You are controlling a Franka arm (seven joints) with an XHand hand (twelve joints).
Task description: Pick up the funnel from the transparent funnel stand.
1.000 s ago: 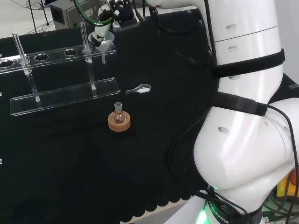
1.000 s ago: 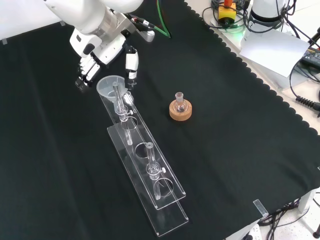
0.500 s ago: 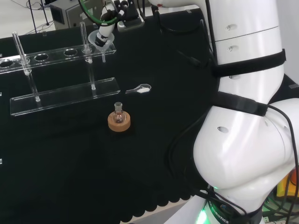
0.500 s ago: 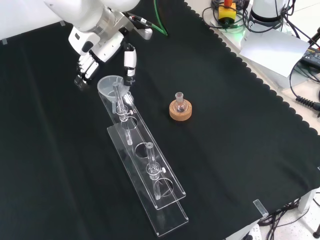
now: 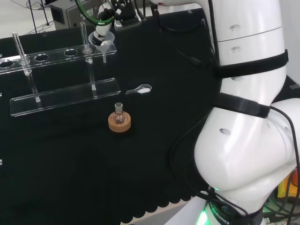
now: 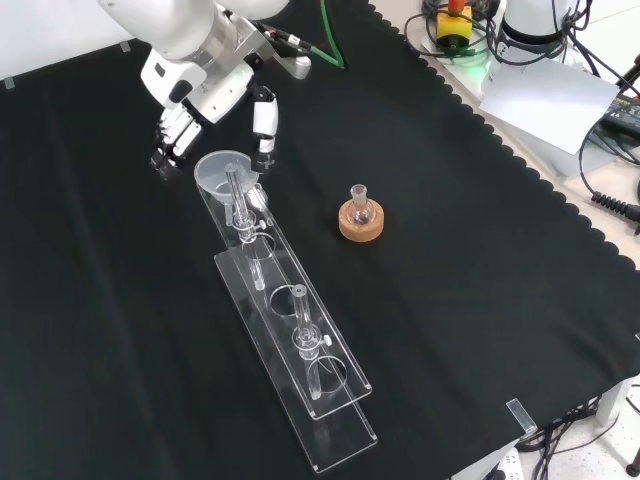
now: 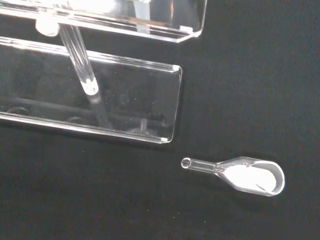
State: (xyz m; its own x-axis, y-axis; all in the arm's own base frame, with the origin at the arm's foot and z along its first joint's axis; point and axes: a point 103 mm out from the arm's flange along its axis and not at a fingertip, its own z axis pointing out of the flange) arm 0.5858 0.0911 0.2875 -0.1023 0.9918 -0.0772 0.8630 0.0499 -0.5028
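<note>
- The robot's hand (image 6: 205, 85) is hovering over the far end of the transparent funnel stand (image 6: 290, 330), its fingers (image 6: 172, 140) on one side of the funnel (image 6: 222, 172) and its thumb (image 6: 264, 125) on the other, as the front view shows.
- The funnel is sitting at the end hole of the stand's top shelf; whether its stem is clearing the hole cannot be told.
- The fingers are bracketing the funnel's rim, spread nearly wide open; whether they are actually touching it cannot be told, so the grasp is judged as in progress, with the lift not yet complete.
- In the head view, the hand (image 5: 104, 29) is showing right above the funnel (image 5: 104, 46).
- The wrist view is showing the stand's clear base plate (image 7: 90, 100) and a small clear scoop (image 7: 240, 174) holding white powder on the cloth beside it.
- The front view is showing a small flask on a cork ring (image 6: 360, 222), standing well apart from the stand.
</note>
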